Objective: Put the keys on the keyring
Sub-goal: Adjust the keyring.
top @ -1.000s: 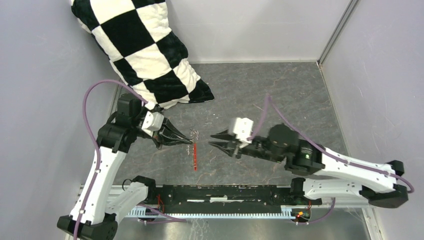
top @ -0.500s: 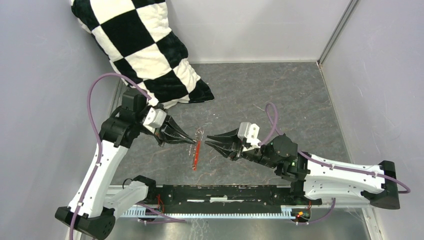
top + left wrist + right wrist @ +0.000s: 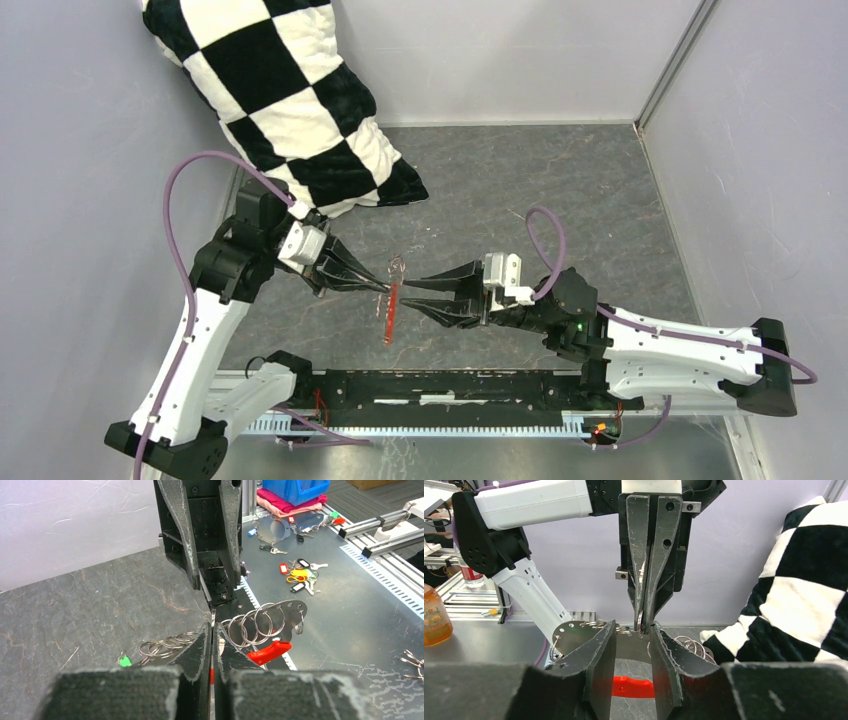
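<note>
Where the two arms meet, over the near middle of the dark table (image 3: 580,200), the work is confined to a very small area. I note the chequered cushion (image 3: 290,110) propped in the far left corner, well apart and playing no part.

I find the left gripper (image 3: 383,286) clenched, jaws pressed together, reaching in from the left. The right wrist view shows a thin wire loop pinched at its very tip. My judgement is that it presents the keyring (image 3: 260,625) steady so the other arm can work on it.

I find the right gripper (image 3: 408,294) released, jaws parted, the keyring between them but not yet gripped. It faces the left one tip to tip, a finger on either side of the pinched loop, probably lining up a second hold to pry a coil open.

The keyring sits at that meeting point, its red tag (image 3: 269,652) trailing toward the near edge. I cannot tell whether the tag hangs free or rests on the table.

Some rings (image 3: 167,644) hang on the held keyring, on the far side of the tips.

The green-headed key (image 3: 125,661) hangs just beside those rings, in neither gripper but on the keyring. Threading is already begun, in my judgement.
</note>
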`<move>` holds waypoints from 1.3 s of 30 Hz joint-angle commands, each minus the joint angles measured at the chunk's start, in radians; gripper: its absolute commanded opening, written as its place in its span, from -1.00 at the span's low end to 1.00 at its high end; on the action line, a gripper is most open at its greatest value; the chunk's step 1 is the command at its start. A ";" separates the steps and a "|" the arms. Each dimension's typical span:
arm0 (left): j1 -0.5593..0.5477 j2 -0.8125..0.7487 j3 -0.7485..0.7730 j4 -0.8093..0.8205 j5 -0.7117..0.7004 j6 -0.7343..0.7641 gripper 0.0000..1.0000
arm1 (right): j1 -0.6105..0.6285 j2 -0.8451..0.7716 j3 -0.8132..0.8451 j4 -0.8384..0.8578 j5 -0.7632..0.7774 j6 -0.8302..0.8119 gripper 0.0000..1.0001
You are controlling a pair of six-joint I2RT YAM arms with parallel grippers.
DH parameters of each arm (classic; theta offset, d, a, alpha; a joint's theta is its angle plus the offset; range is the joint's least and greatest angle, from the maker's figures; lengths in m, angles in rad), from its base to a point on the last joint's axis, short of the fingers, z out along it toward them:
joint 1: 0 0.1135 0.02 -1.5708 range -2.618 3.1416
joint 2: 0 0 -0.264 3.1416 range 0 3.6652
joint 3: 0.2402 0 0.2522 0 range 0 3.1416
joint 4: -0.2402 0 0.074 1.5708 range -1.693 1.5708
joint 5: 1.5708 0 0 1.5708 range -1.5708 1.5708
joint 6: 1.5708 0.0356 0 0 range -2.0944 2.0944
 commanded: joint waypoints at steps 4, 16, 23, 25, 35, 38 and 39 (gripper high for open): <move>-0.011 -0.020 0.047 0.024 0.111 -0.011 -0.95 | 0.001 0.035 0.030 0.035 -0.026 0.012 -0.31; -0.015 -0.048 0.040 0.026 0.111 -0.017 -0.96 | 0.000 0.086 0.062 0.060 -0.020 0.026 -0.39; -0.015 -0.057 0.034 0.026 0.110 -0.012 -0.95 | 0.000 0.107 0.075 0.083 -0.033 0.060 -0.43; -0.016 -0.059 0.031 0.027 0.110 -0.012 -0.95 | 0.001 0.113 0.079 0.089 -0.042 0.067 -0.46; -0.015 -0.103 -0.041 0.043 -0.003 0.028 -0.78 | -0.001 0.121 0.146 -0.049 -0.012 0.049 -0.99; -0.016 -0.118 -0.065 0.041 -0.148 -0.002 -0.20 | 0.001 0.126 0.213 -0.240 0.023 0.002 -0.99; -0.016 -0.118 -0.064 0.042 -0.190 -0.019 -0.09 | 0.000 0.126 0.233 -0.311 0.041 -0.016 -0.99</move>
